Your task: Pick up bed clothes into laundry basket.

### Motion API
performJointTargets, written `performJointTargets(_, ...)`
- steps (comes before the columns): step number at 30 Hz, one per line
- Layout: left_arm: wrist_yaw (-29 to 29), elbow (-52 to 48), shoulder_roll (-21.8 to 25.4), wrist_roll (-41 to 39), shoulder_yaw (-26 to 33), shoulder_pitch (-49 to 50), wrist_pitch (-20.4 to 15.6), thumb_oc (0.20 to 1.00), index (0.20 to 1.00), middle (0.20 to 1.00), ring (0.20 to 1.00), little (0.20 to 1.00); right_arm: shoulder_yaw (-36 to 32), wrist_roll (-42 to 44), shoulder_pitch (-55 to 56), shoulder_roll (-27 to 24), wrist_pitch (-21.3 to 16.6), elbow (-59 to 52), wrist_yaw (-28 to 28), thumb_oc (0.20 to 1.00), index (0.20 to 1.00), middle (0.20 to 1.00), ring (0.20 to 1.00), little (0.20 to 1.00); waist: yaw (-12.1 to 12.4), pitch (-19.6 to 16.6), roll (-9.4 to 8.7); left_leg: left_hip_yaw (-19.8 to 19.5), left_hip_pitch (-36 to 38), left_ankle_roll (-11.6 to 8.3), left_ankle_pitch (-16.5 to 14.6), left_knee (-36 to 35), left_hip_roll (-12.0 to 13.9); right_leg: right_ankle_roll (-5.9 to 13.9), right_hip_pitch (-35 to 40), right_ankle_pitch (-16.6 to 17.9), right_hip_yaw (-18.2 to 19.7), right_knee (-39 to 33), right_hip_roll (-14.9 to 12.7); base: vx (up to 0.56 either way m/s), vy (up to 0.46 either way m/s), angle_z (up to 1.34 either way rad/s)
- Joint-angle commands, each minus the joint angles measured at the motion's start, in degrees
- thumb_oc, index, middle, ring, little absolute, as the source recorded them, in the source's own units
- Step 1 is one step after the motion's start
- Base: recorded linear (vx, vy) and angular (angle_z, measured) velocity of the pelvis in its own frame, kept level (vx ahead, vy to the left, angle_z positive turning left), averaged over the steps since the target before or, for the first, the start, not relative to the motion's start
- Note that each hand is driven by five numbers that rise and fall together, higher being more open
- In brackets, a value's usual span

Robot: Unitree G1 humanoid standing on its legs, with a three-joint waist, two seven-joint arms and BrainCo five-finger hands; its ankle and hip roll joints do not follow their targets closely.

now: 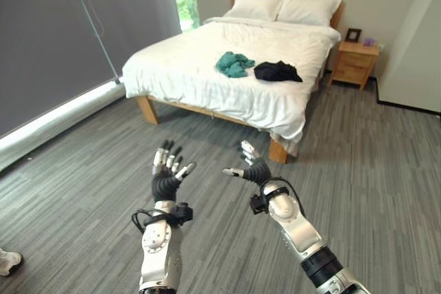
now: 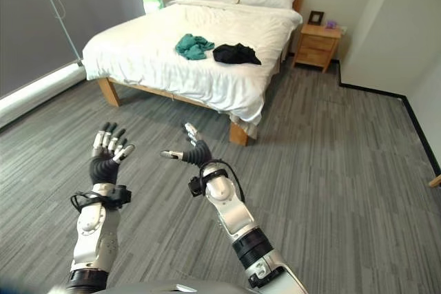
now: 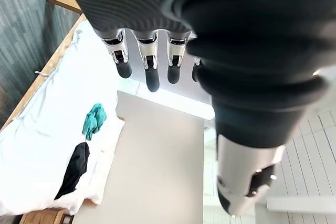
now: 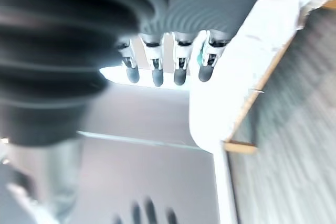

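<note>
Left eye view: open floor (image 1: 372, 170) before the bed (image 1: 207, 74); teal garment (image 1: 234, 64) and black garment (image 1: 277, 71) lie upper centre, well beyond left hand (image 1: 167, 167) and right hand (image 1: 252, 168), both spread, empty.

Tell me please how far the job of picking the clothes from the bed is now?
Nothing looks done yet. The teal garment and the black garment both lie crumpled side by side on the white bed. Nothing is in hand: the left hand and right hand are open and empty above the floor, short of the bed. Left: reach the bed, pick up both garments, put them in a basket.
</note>
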Motion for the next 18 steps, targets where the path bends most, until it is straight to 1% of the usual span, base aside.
performJointTargets(1, -2.19, -0.81, 1.11, -2.94, 0.46, -2.80, -2.06, 1.000, 1.000, 1.000, 1.000, 1.000, -3.27, 2.19, -1.99, 0.42, -1.95, -2.73, -0.96, 1.000, 1.000, 1.000, 1.000, 1.000, 0.57, 0.93, 0.06, -1.99, 5.44, -6.88, 0.76, 0.23, 3.20, 3.45, 1.41, 2.90, -1.23, -0.77, -2.14, 0.04, -0.028, -0.03)
performJointTargets(3, -2.11, -0.96, 0.58, -2.77, 0.53, -1.88, -0.97, 1.000, 1.000, 1.000, 1.000, 1.000, -2.97, 2.10, -1.38, 0.08, -1.94, -4.50, -1.36, 1.000, 1.000, 1.000, 1.000, 1.000, 0.58, 1.19, 0.12, -2.35, 6.13, -6.60, 0.03, 0.23, 2.99, 3.30, 1.58, 2.60, -1.07, -0.77, -2.01, 0.07, -0.042, -0.08)
performJointTargets(4, -1.98, -0.57, 0.36, -2.95, 0.27, -2.10, -0.35, 1.000, 1.000, 1.000, 1.000, 1.000, -2.88, 1.92, -1.21, -0.26, -2.06, -4.87, -1.75, 1.000, 1.000, 1.000, 1.000, 1.000, 0.75, 1.70, 0.10, -2.66, 6.27, -6.41, 0.37, 0.23, 2.75, 3.19, 1.69, 2.28, -1.14, -0.77, -1.94, 0.01, -0.100, -0.14)
performJointTargets(5, -1.89, -0.82, 0.17, -2.40, 0.09, -1.94, 0.32, 1.000, 1.000, 1.000, 1.000, 1.000, -2.93, 0.23, -1.66, -1.60, -1.75, -5.95, -2.41, 1.000, 1.000, 1.000, 1.000, 1.000, 1.14, 3.99, -1.06, -3.06, 3.64, -7.08, -0.25, 5.78, 2.09, 2.85, 2.28, 2.19, -1.67, -0.77, -3.15, -0.03, -0.087, -0.11)
performJointTargets(6, -1.88, -0.81, 0.18, -2.38, 0.07, -2.07, 0.32, 1.000, 1.000, 1.000, 1.000, 1.000, -3.02, 0.19, -1.78, -1.59, -1.73, -5.96, -2.43, 1.000, 1.000, 1.000, 1.000, 1.000, 1.02, 4.08, -1.13, -3.28, 2.87, -7.05, -0.94, 7.24, 2.28, 2.85, 2.23, 2.17, -1.82, -0.77, -3.24, -0.08, -0.128, 0.11)
performJointTargets(7, -2.06, -0.86, 0.06, -2.12, -0.21, -1.81, 0.97, 1.000, 1.000, 1.000, 1.000, 1.000, -3.17, -0.09, -1.87, -2.01, -1.46, -6.44, -2.62, 1.000, 1.000, 1.000, 1.000, 1.000, 0.80, 5.28, -2.26, -4.32, -2.05, -7.57, -4.05, 15.62, 2.97, 2.69, 2.10, 1.99, -2.62, -0.77, -4.50, -0.07, -0.096, 0.22)
performJointTargets(8, -2.26, -0.28, -0.15, -1.60, -0.59, -1.32, 1.81, 1.000, 1.000, 1.000, 1.000, 1.000, -3.32, -0.85, -1.53, -2.19, -1.01, -5.87, -2.87, 1.000, 1.000, 1.000, 1.000, 1.000, 0.71, 6.52, -2.92, -6.52, -8.31, -8.32, -3.30, 26.05, 3.94, 2.85, 2.04, 1.76, -3.47, -0.77, -5.33, -0.07, -0.127, 0.33)
performJointTargets(9, -2.27, 0.57, -0.01, -1.21, -0.97, -1.50, 2.05, 1.000, 1.000, 1.000, 1.000, 1.000, -3.67, -0.84, -1.18, -2.34, -1.11, -5.42, -3.27, 1.000, 1.000, 1.000, 1.000, 1.000, 0.87, 7.15, -3.54, -7.01, -11.53, -9.32, -1.85, 29.85, 4.55, 2.98, 1.97, 1.52, -4.04, -0.77, -5.82, -0.01, -0.082, 0.26)
performJointTargets(10, -2.19, 1.56, 0.12, -0.68, -1.36, -1.93, 2.26, 1.000, 1.000, 1.000, 1.000, 1.000, -3.89, -0.58, -0.76, -2.27, -1.38, -4.94, -3.06, 1.000, 1.000, 1.000, 1.000, 1.000, 0.71, 7.18, -3.47, -8.16, -14.92, -9.37, -1.91, 31.97, 5.00, 3.16, 1.30, 1.14, -4.92, -0.77, -5.46, 0.01, -0.040, 0.25)
performJointTargets(11, -2.19, 1.65, 0.13, -0.63, -1.39, -2.02, 2.23, 1.000, 1.000, 1.000, 1.000, 1.000, -3.97, -0.58, -0.80, -2.26, -1.44, -4.89, -3.03, 1.000, 1.000, 1.000, 1.000, 1.000, 0.59, 7.01, -3.41, -8.37, -15.37, -9.35, -2.00, 32.33, 5.06, 3.17, 1.12, 1.11, -5.10, -0.77, -5.41, 0.14, 0.010, 0.16)
performJointTargets(12, -1.81, 3.04, -0.08, -0.03, -1.68, -2.24, 2.79, 1.000, 1.000, 1.000, 1.000, 1.000, -4.05, -0.38, -0.33, -2.33, -1.65, -4.62, -2.50, 1.000, 1.000, 1.000, 1.000, 1.000, 1.11, 7.16, -3.19, -8.46, -18.26, -7.74, -3.08, 27.88, 4.41, 3.16, 1.47, -0.17, -5.20, -0.77, -4.66, 0.13, 0.019, 0.05)
performJointTargets(13, -1.81, 3.14, -0.14, 0.02, -1.72, -2.28, 2.76, 1.000, 1.000, 1.000, 1.000, 1.000, -4.10, -0.37, -0.30, -2.38, -1.69, -4.60, -2.46, 1.000, 1.000, 1.000, 1.000, 1.000, 1.07, 6.88, -3.31, -8.39, -18.26, -7.69, -2.89, 27.39, 4.16, 3.21, 1.26, -0.22, -5.25, -0.77, -4.84, 0.39, 0.135, 0.06)
performJointTargets(14, -1.43, 3.51, 0.03, 0.58, -1.35, -1.46, 2.12, 1.000, 1.000, 1.000, 1.000, 1.000, -4.58, -0.94, 0.52, -2.78, -1.69, -3.65, -1.66, 1.000, 1.000, 1.000, 1.000, 1.000, 1.47, 6.29, -1.99, -6.60, -16.92, -7.77, 1.37, 18.01, 7.12, 3.53, 2.42, -2.01, -5.10, -0.77, -3.38, 0.44, 0.177, -0.04)
performJointTargets(15, -1.39, 3.74, 0.07, 0.66, -1.62, -1.00, 1.75, 1.000, 1.000, 1.000, 1.000, 1.000, -4.92, -0.68, 1.01, -2.75, -1.74, -3.33, -1.38, 1.000, 1.000, 1.000, 1.000, 1.000, 1.69, 6.26, -1.76, -4.62, -16.02, -8.00, 3.85, 11.53, 8.90, 3.73, 3.58, -2.78, -4.74, -0.77, -3.26, 0.62, 0.240, -0.13)
performJointTargets(17, -1.26, 4.92, -0.20, -0.11, -1.79, -0.42, 1.29, 1.000, 1.000, 1.000, 1.000, 1.000, -5.54, 0.02, 1.82, -2.87, -1.41, -2.81, -0.62, 1.000, 1.000, 1.000, 1.000, 1.000, 2.47, 6.59, -2.19, -1.48, -14.70, -8.89, 7.93, 2.06, 12.39, 4.76, 7.34, -5.07, -3.91, -0.77, -3.95, 0.56, 0.179, -0.20)
performJointTargets(18, -1.28, 5.14, -0.10, -0.18, -2.02, -0.30, 1.14, 1.000, 1.000, 1.000, 1.000, 1.000, -5.67, 0.21, 2.15, -2.87, -1.31, -2.80, -0.21, 1.000, 1.000, 1.000, 1.000, 1.000, 2.58, 6.55, -2.21, -0.85, -14.47, -9.21, 8.96, 0.76, 13.67, 5.14, 9.04, -5.95, -3.68, -0.77, -4.06, 0.38, 0.104, -0.12)
